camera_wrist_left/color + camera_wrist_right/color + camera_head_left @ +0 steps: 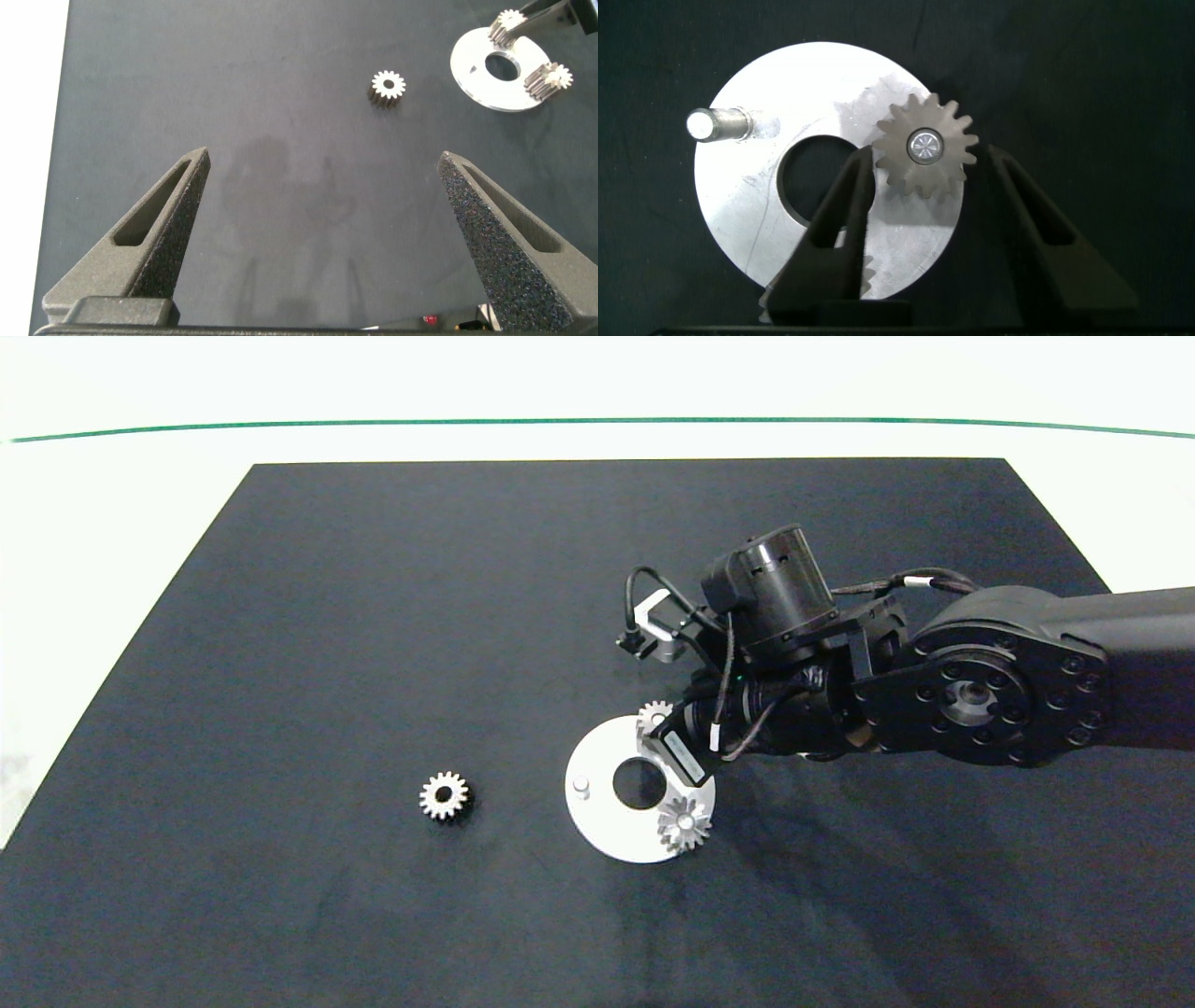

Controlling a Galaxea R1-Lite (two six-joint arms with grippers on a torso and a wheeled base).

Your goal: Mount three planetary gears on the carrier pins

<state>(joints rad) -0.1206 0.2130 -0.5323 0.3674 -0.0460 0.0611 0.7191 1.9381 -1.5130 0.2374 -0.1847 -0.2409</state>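
Reaching in over the white disc, the right tool hovers above its far edge, the fingers parted with a gear between their tips; that gear sits on a pin whose end shows in its bore, and whether the fingers touch its teeth cannot be told. In the head view this gear shows at the disc's far rim, partly hidden by the tool. A second gear sits on its own pin at the disc's near-right rim, and in the right wrist view only a few of its teeth peek out beside one finger. The third pin stands bare at the disc's left side, beside the centre hole. The third gear lies flat on the black mat of the desk, well left of the disc. The left tool hangs wide open and empty above bare mat, further away from the disc than the loose gear.
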